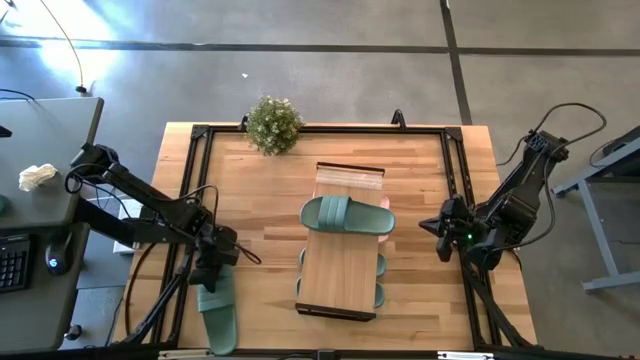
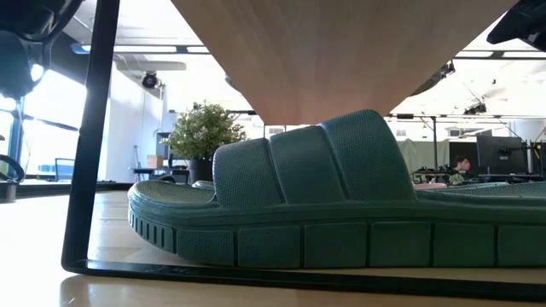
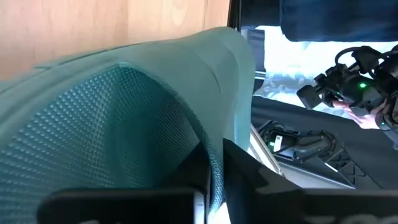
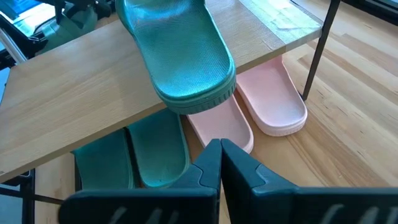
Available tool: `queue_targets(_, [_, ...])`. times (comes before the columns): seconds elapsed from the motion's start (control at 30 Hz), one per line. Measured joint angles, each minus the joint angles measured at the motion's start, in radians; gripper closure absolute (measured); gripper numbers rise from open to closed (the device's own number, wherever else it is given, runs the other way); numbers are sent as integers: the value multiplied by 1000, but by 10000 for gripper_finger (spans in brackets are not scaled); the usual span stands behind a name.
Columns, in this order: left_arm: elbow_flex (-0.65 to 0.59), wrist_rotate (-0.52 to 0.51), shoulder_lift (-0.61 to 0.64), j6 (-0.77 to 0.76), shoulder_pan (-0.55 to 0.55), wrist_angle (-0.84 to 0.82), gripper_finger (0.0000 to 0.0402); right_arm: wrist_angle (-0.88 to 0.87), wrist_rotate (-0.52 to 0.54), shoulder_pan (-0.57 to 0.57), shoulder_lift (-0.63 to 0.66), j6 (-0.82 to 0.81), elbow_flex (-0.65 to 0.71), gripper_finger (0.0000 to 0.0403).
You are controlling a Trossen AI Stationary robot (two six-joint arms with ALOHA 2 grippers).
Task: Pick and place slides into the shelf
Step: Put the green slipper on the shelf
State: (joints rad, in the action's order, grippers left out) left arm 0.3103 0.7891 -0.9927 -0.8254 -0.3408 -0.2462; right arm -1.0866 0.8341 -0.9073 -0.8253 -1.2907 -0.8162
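The shelf (image 1: 340, 270) stands mid-table, its plank top (image 4: 74, 93) bearing one sage green slide (image 1: 345, 215) that overhangs the edge (image 4: 180, 56). On the tier beneath lie a pink pair (image 4: 273, 102) and a green pair (image 4: 155, 149); the low view shows one of the green ones close up (image 2: 341, 196). Another green slide (image 1: 217, 315) is at the table's near left, and my left gripper (image 1: 213, 268) is shut on it. My right gripper (image 1: 440, 225) hovers right of the shelf, shut (image 4: 221, 155) and empty. My left gripper holds the green slide by its wide strap, pinching the strap's edge (image 3: 217, 168) between the two fingers (image 3: 249, 177). The slide stretches from the gripper toward the table's near edge. Whether its sole is on the table I cannot tell.
A small potted plant (image 1: 273, 124) stands at the table's far edge behind the shelf (image 2: 203, 132). A black frame (image 1: 200, 135) runs round the tabletop. Bare wood lies between the left gripper and the shelf (image 1: 265, 250).
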Motion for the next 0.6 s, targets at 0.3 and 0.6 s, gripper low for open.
queue_targets(0.3, [30, 30, 3, -23, 0, 133, 389, 0, 0, 0, 0, 5, 0, 403])
queue_targets(0.6, [228, -4, 68, 36, 0, 141, 395, 0, 0, 0, 0, 8, 0, 403])
